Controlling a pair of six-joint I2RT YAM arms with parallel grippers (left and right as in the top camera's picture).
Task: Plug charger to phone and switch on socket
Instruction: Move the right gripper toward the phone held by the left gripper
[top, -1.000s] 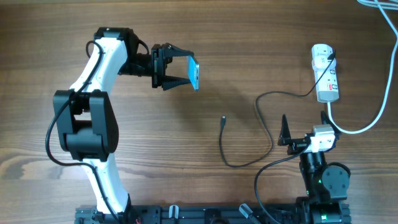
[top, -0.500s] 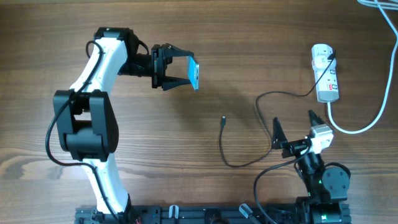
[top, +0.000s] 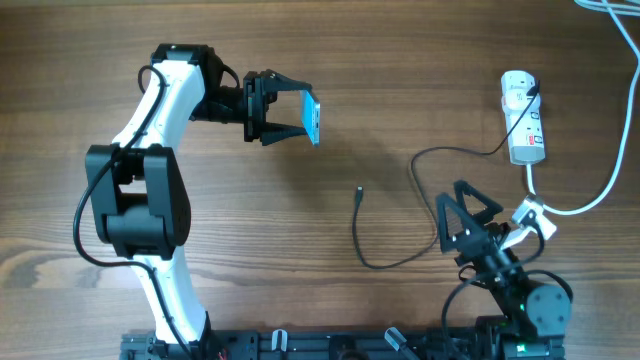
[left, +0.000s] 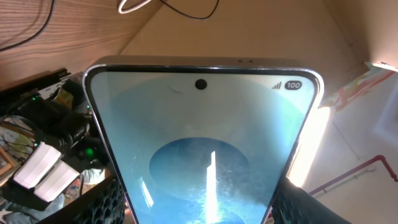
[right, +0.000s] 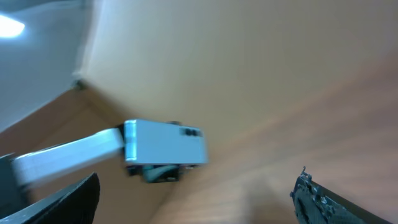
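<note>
My left tool (top: 296, 118) grips the phone (top: 314, 119), raised at far left. My right tool (top: 466, 208) gapes empty beside the charger (top: 359, 193) cable's loop on the worktop (top: 250, 250). Swinging in carelessly, I could snag that loop and drag the plug tip away.

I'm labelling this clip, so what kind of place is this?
Probably a robotics lab workbench: a bare wood-grain table, a power strip and charger cable laid out on it, and cluttered gear behind the phone in the left wrist view.
</note>
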